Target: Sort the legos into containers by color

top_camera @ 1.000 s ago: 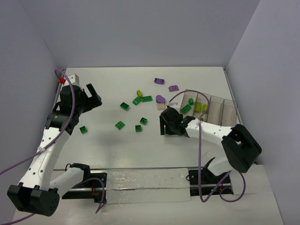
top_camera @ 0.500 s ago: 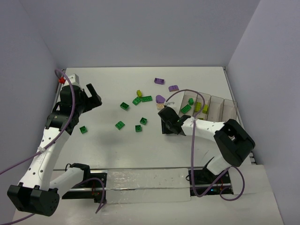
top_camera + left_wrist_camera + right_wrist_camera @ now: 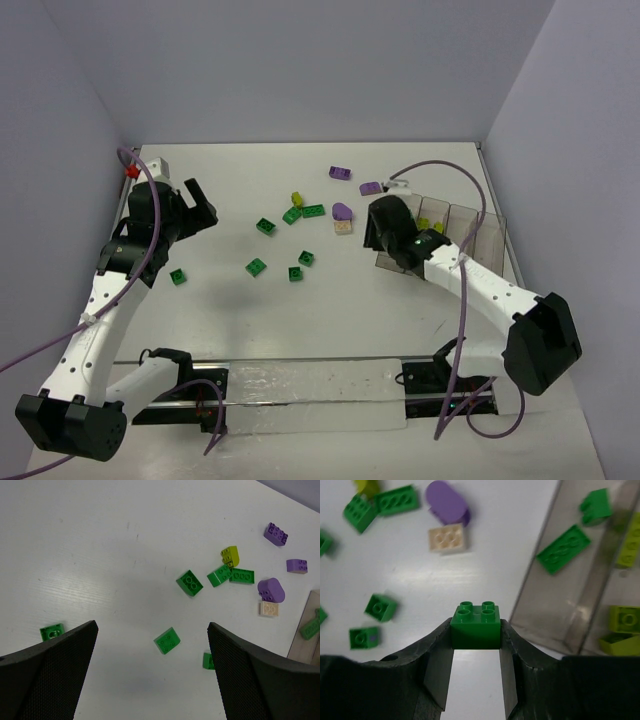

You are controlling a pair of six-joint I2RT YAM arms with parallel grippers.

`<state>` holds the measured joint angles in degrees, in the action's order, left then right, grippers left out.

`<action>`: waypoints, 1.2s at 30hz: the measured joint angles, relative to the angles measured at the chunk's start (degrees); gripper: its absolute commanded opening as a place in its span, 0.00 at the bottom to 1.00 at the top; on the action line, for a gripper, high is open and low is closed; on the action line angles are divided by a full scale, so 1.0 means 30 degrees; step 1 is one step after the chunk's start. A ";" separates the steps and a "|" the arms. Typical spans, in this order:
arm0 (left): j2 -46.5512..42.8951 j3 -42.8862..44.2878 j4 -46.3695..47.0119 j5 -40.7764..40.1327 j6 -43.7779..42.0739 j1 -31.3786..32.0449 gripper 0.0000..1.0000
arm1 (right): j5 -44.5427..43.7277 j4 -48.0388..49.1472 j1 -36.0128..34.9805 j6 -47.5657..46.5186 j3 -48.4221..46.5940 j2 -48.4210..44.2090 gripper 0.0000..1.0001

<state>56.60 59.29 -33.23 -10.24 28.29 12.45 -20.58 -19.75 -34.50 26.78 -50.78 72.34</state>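
Containers point(image 3: 552, 611): were cut off at the right-wrist view's top and right edges. Green brick point(image 3: 207, 660): was half hidden behind left gripper point(image 3: 152, 627) finger.

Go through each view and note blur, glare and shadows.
Right wrist: held green brick sharp, left-edge green bricks motion-blurred, pale reflections on the bin wall. Left wrist: bricks crisp, soft shadow between the fingers. Top external: even light, faint shadows on the table.
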 measured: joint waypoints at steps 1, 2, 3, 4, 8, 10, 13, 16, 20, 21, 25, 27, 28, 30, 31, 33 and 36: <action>0.0000 0.0002 -0.0004 0.0000 0.0000 0.0000 0.99 | 0.0027 0.0011 0.0749 -0.0089 -0.0087 0.0026 0.18; 0.0000 0.0005 -0.0003 0.0000 0.0000 0.0000 0.99 | 0.0043 0.0009 0.1489 -0.0188 -0.0154 0.0120 0.18; 0.0000 0.0005 -0.0004 0.0000 0.0000 0.0000 0.99 | 0.0046 0.0010 0.2170 -0.0277 -0.0222 0.0276 0.18; -0.0004 0.0001 -0.0004 0.0000 0.0000 0.0000 0.99 | 0.0046 0.0010 0.2815 -0.0351 -0.0330 0.0519 0.19; 0.0000 0.0005 -0.0012 -0.0005 0.0000 0.0000 0.99 | 0.0159 0.0067 0.4428 -0.0616 -0.1049 0.2074 0.22; 0.0000 0.0005 -0.0010 -0.0010 0.0000 0.0000 0.99 | 0.0248 0.0196 0.4887 -0.0757 -0.1463 0.2933 0.28; 0.0000 0.0005 -0.0015 -0.0015 -0.0007 0.0000 0.99 | 0.0344 0.0392 0.5304 -0.0869 -0.1944 0.4045 0.53; 0.0000 0.0005 -0.0022 -0.0042 -0.0015 0.0000 0.99 | 0.0324 0.0433 0.5484 -0.0992 -0.2262 0.4697 0.74; 0.0000 0.0005 -0.0029 -0.0158 -0.0015 0.0000 0.99 | 0.0284 0.0397 0.5500 -0.1110 -0.2537 0.4821 0.76; 0.0000 0.0005 -0.0019 -0.0160 -0.0015 0.0000 0.99 | 0.0283 0.0411 0.5500 -0.1160 -0.2586 0.4806 0.75; 0.0026 -0.0002 -0.0015 -0.0153 -0.0007 0.0000 0.99 | 0.0292 0.0307 0.5402 -0.1317 -0.2603 0.4177 0.71; 0.0069 0.0005 -0.0015 -0.0151 -0.0007 0.0000 0.99 | 0.0307 0.0294 0.5175 -0.1399 -0.2603 0.3521 0.70; 0.0085 0.0005 -0.0013 -0.0146 -0.0007 0.0000 0.99 | 0.0298 0.0295 0.4889 -0.1441 -0.2603 0.3109 0.70; 0.0127 0.0005 -0.0007 -0.0146 -0.0007 0.0000 0.99 | 0.0301 0.0311 0.3896 -0.1524 -0.2605 0.2334 0.70; 0.0145 0.0005 -0.0007 -0.0146 -0.0007 0.0000 0.99 | 0.0284 0.0322 0.3191 -0.1577 -0.2617 0.2026 0.70; 0.0177 0.0005 -0.0015 -0.0143 0.0000 0.0002 0.99 | 0.0352 0.0331 0.1466 -0.1615 -0.2769 0.1804 0.71; 0.0182 0.0005 -0.0013 -0.0146 0.0000 0.0034 0.99 | 0.0750 0.0384 -0.0754 -0.1569 -0.3059 0.2196 0.75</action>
<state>57.14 59.31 -33.27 -10.68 28.29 12.55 -18.33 -18.60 -36.76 22.07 -59.96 78.93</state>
